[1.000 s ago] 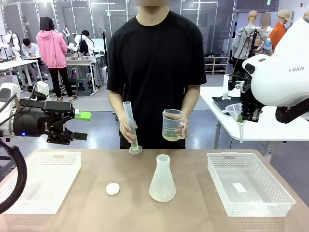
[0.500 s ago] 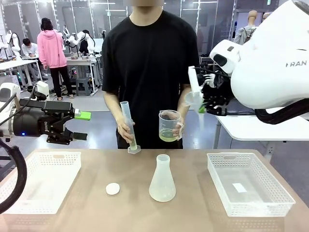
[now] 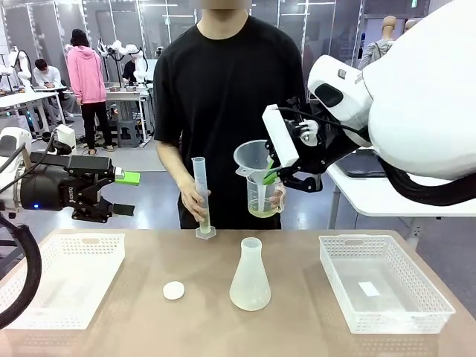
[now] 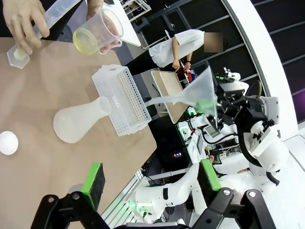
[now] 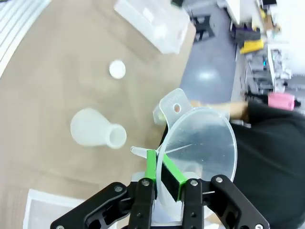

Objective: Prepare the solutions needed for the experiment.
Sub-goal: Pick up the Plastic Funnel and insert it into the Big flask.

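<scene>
Right tool (image 3: 269, 176) has swung in over the last second from far out to the right of the flask (image 3: 250, 277). It now hangs above and a little behind that flask, carrying the funnel (image 3: 251, 158). We take this as the funnel coming over to be seated in the flask's neck. The spout is not in yet, and the funnel is tilted. The jaws are clamped tight on the funnel's wall near its rim, one green pad on each side.

Left tool (image 3: 124, 193) has not moved. It is raised well to the left of the flask, spread wide and empty.

The flask stands upright on the surface (image 3: 297, 327), and we cannot tell whether it holds any liquid. The yellow-green liquid (image 3: 262, 211) we do see lies in the beaker (image 3: 256, 197) that the person holds above and behind the flask, just behind the funnel. A little more sits at the foot of the measuring cylinder (image 3: 198, 171), behind and left of the flask.
</scene>
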`<state>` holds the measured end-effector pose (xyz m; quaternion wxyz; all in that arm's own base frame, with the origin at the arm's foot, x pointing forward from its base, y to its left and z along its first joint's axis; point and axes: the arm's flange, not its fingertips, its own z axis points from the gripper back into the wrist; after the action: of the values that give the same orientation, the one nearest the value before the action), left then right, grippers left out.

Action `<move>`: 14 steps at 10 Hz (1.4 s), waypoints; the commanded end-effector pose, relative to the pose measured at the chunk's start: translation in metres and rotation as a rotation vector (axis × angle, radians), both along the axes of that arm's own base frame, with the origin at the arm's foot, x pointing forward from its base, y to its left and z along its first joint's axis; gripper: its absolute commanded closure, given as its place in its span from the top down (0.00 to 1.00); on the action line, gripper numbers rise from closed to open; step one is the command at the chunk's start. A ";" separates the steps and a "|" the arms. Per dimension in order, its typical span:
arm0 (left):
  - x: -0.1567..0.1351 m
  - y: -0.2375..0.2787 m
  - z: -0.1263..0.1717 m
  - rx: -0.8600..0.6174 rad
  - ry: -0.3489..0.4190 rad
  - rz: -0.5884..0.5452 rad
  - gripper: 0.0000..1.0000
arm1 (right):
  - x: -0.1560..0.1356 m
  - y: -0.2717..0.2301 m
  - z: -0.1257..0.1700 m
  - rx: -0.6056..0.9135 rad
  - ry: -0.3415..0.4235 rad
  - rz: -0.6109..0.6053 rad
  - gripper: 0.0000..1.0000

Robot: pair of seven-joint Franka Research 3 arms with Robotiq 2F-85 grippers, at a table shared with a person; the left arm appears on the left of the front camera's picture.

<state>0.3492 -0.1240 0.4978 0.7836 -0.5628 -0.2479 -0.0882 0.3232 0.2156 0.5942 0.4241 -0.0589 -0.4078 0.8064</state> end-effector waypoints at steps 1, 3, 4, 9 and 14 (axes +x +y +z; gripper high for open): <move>-0.001 -0.001 0.003 0.002 0.013 0.008 1.00 | 0.010 -0.010 -0.015 0.044 -0.020 0.079 0.06; -0.001 -0.001 0.003 0.002 0.013 0.008 1.00 | 0.016 -0.002 -0.020 0.051 -0.036 0.106 0.06; -0.001 -0.001 0.003 0.002 0.013 0.008 1.00 | 0.018 0.001 -0.022 0.033 -0.032 0.109 0.06; -0.001 -0.001 0.003 0.002 0.013 0.008 1.00 | 0.008 -0.003 -0.015 0.016 -0.015 0.080 0.06; -0.001 -0.001 0.003 0.002 0.013 0.008 1.00 | 0.037 -0.001 -0.034 0.002 0.043 -0.017 0.06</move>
<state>0.3492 -0.1240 0.4978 0.7836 -0.5628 -0.2479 -0.0882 0.3540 0.2068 0.5594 0.4238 -0.0527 -0.3936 0.8141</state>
